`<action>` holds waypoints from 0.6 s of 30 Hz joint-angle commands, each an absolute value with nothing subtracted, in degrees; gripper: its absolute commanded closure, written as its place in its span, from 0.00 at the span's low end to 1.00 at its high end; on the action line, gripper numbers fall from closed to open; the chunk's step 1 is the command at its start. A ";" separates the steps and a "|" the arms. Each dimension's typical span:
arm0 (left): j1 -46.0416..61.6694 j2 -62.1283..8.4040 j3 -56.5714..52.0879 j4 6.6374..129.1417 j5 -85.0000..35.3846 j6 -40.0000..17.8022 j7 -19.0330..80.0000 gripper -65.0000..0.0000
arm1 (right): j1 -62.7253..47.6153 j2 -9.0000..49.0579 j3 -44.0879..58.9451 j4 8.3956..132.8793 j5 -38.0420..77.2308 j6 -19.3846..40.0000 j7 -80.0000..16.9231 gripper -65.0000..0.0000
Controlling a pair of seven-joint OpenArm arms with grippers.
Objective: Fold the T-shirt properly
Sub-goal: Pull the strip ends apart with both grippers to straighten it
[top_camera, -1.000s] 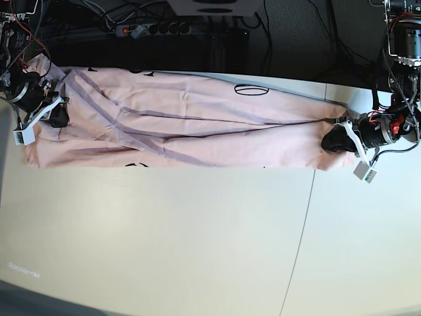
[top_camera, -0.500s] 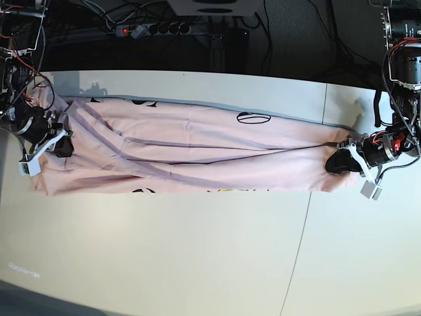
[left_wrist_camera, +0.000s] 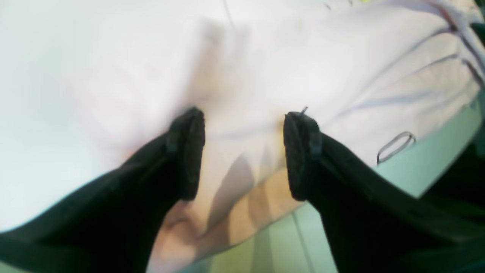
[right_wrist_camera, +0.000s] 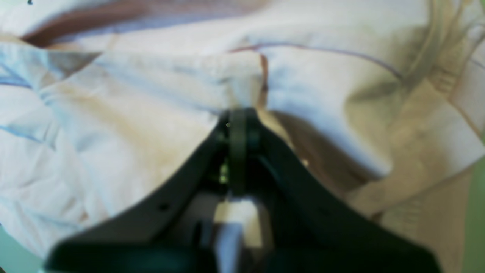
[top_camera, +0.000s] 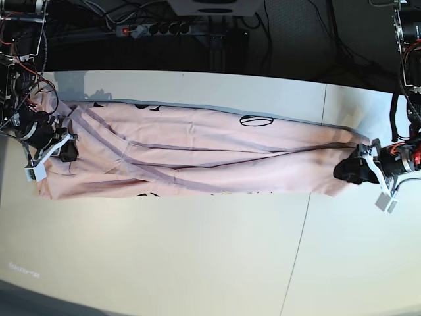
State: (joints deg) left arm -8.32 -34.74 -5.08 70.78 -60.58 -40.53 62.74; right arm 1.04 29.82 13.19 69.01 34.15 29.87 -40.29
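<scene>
On pale table (top_camera: 197, 250), T-shirt (top_camera: 197, 158) (right gripper (right_wrist_camera: 238, 117) pinching it, left gripper (left_wrist_camera: 242, 151) agape, empty).

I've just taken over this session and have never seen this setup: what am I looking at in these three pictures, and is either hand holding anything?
A two-armed robot works at a white table. The base view looks down on the pale pink cotton T-shirt, stretched into a long band across it. The other two pictures come from cameras on the wrists. The left hand, on the base view's right, has its black fingers spread apart above the shirt's end, gripping nothing. The right hand, on the base view's left, is shut, pinching a fold of the shirt.
</scene>
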 commanded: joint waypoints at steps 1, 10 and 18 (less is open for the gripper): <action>-9.65 -36.75 -6.72 73.34 -61.73 -40.00 61.71 0.44 | 1.10 30.70 12.99 68.31 30.81 34.30 -43.16 1.00; -9.34 -41.06 -9.32 70.11 -61.49 -40.00 61.19 0.33 | 1.10 30.74 12.99 67.37 31.07 34.30 -43.35 1.00; -9.37 -40.69 -9.28 59.13 -65.78 -40.00 60.88 0.33 | 1.15 30.76 12.99 67.37 31.07 34.30 -43.97 1.00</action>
